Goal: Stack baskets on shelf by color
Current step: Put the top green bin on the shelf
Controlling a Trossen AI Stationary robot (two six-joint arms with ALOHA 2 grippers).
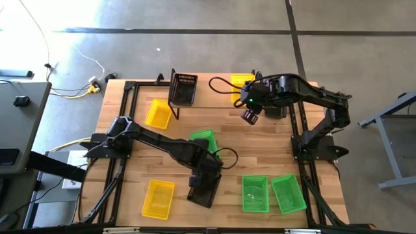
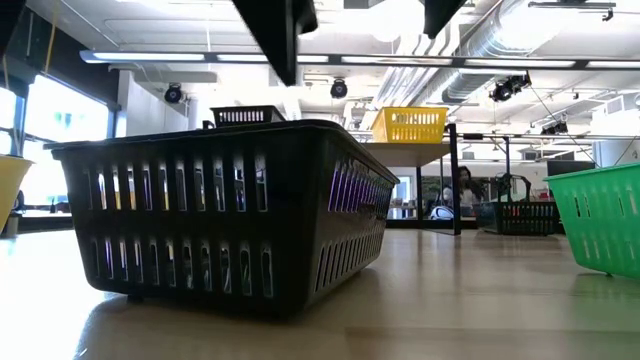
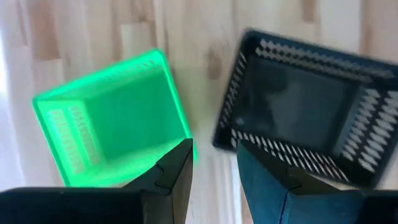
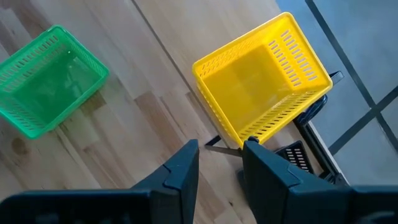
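On the shelf (image 1: 218, 104) at the table's far side, a black basket (image 1: 184, 88) stands at the left end and a yellow basket (image 1: 240, 80) at the right end. On the table lie two yellow baskets (image 1: 158, 112) (image 1: 158, 198), a green basket (image 1: 205, 138), two more green baskets (image 1: 255, 193) (image 1: 289, 193) and a black basket (image 1: 205, 192). My left gripper (image 1: 196, 182) hangs open above that black basket's (image 3: 305, 118) left edge, beside the green basket (image 3: 112, 118). My right gripper (image 1: 250, 117) is open in front of the shelf's yellow basket (image 4: 261, 81).
A dark basket-like thing (image 4: 297, 158) shows below the yellow basket, by the shelf's right end. The low view has the near black basket (image 2: 230, 210) filling the foreground and a green basket (image 2: 600, 215) at the right. Black frame rails (image 1: 123, 110) run along the table's sides.
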